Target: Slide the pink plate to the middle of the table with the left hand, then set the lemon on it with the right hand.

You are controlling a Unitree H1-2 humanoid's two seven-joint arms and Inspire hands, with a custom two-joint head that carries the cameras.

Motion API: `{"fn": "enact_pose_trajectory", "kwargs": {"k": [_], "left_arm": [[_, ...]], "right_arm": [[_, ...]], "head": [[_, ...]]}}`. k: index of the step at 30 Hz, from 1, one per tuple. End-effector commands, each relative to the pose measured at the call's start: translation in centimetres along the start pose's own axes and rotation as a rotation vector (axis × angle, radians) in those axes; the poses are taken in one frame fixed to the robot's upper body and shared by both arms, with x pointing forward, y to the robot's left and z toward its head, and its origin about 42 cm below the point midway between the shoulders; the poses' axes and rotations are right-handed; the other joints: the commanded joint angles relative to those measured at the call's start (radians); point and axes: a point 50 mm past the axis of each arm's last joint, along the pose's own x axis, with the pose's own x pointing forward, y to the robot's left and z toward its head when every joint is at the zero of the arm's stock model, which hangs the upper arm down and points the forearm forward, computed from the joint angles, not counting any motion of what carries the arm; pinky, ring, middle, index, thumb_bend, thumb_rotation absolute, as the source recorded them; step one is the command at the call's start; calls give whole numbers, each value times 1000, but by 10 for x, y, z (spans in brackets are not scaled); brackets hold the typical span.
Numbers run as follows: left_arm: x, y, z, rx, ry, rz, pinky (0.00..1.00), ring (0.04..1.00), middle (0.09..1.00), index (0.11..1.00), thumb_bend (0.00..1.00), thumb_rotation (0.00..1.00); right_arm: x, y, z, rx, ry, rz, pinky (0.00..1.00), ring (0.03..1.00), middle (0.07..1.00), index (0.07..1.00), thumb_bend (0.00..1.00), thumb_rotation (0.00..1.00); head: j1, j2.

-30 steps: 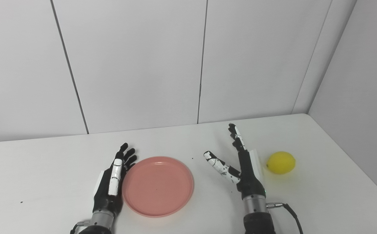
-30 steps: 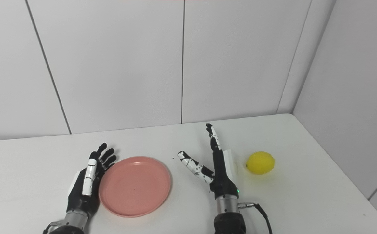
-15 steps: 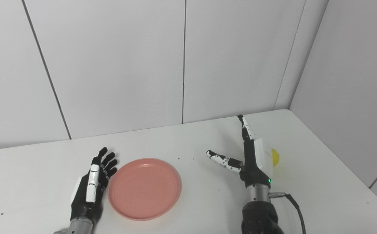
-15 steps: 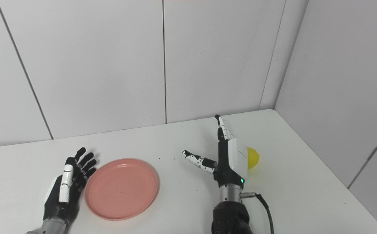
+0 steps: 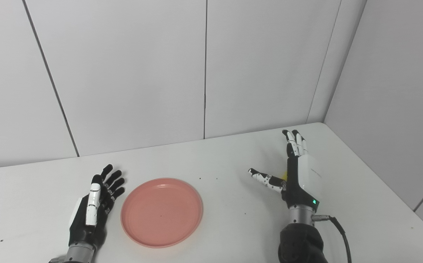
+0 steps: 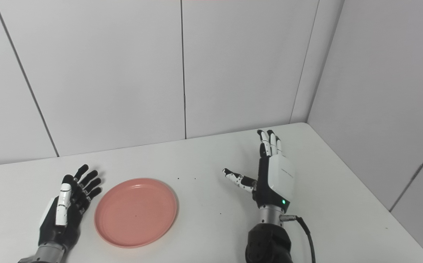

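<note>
The pink plate (image 5: 161, 212) lies flat on the white table (image 5: 233, 157), left of its middle. My left hand (image 5: 92, 208) rests just left of the plate with a small gap, open, fingers spread and pointing away. My right hand (image 5: 300, 175) stands upright at the right, open, thumb stretched toward the plate. The lemon (image 5: 285, 174) is almost wholly hidden behind that hand; only a yellow sliver shows by the palm in the left eye view. Nothing of it shows in the right eye view, where the right hand (image 6: 274, 175) covers it.
White panel walls close off the back, and a side wall (image 5: 397, 109) runs along the table's right edge. A black cable (image 5: 342, 233) trails from the right wrist. Bare table surface (image 5: 233, 219) lies between plate and right hand.
The camera turned right early on. My right hand has moved right and now covers the lemon. My left hand has drawn a little left, away from the plate, which has stayed put.
</note>
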Motion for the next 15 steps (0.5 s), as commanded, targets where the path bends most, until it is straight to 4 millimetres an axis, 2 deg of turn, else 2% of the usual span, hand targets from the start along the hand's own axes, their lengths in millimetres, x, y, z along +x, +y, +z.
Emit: {"fn": "enact_pose_trajectory", "kwargs": {"k": [1, 15], "left_arm": [[0, 3, 0, 1, -4, -3, 890, 894, 900, 913, 649, 1000], [-1, 3, -5, 1, 2, -8, 860, 878, 887, 897, 673, 1000]], "right_arm": [[17, -11, 10, -14, -35, -84, 999, 974, 959, 882, 874, 268], [33, -16, -16, -131, 98, -62, 1000, 980, 961, 886, 897, 249]], "head": [[-5, 2], [-14, 3]]}}
